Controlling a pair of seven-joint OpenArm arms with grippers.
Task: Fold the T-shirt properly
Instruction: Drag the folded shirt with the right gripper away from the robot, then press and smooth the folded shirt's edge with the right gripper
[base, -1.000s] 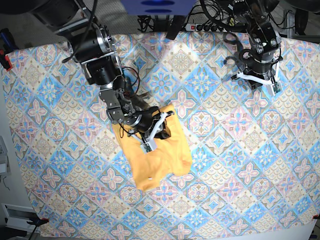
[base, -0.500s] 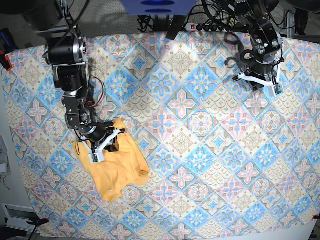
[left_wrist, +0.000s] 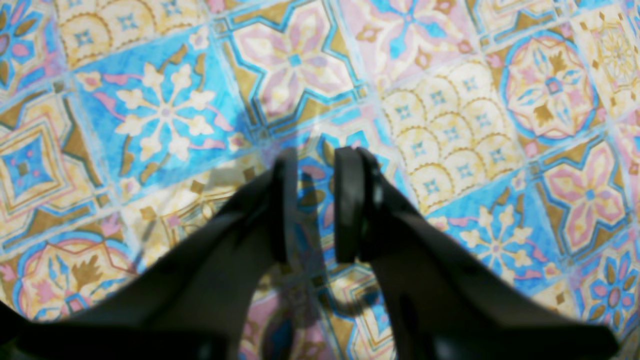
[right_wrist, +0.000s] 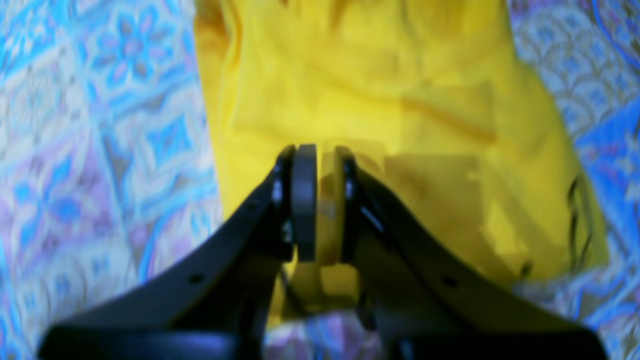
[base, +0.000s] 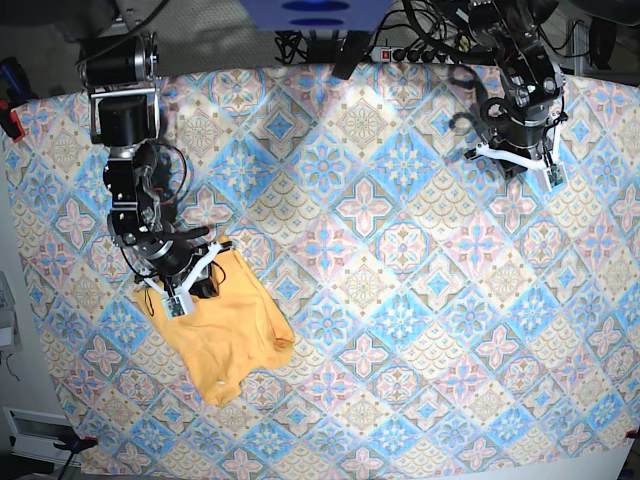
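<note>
**right claw on the shirt, left claw idle over the cloth**

we see the t-shirt (base: 228, 335) lying bunched on the tablecloth (base: 400, 300), at the left of the base view and a bit toward the near edge. it's crumpled but fairly flat: a folded bundle of roughly even width from the far side to the near end.

the right gripper (base: 190, 277) sits at the far-left edge of the shirt. in the right wrist view the right gripper (right_wrist: 320, 200) has its jaws drawn close, with a narrow gap, and yellow cloth shows through that gap. we read it as holding no fold of the t-shirt (right_wrist: 380, 100). the rest of the shirt spreads away from the jaws, with a thin black squiggle mark (right_wrist: 575, 220) near its right edge in that view. that frame is blurred, so finer detail of the jaws is not readable.

the left gripper (base: 515, 160) is at the far right of the table, well apart from the shirt. in the left wrist view the left gripper (left_wrist: 316, 210) has its two fingers parted with a clear gap, and only the tablecloth (left_wrist: 450, 125) pattern shows through. released, grasping nothing. we can't tell from these views whether its tips touch the cloth.

a power strip (base: 405, 53) lies past the left edge of the table.
</note>
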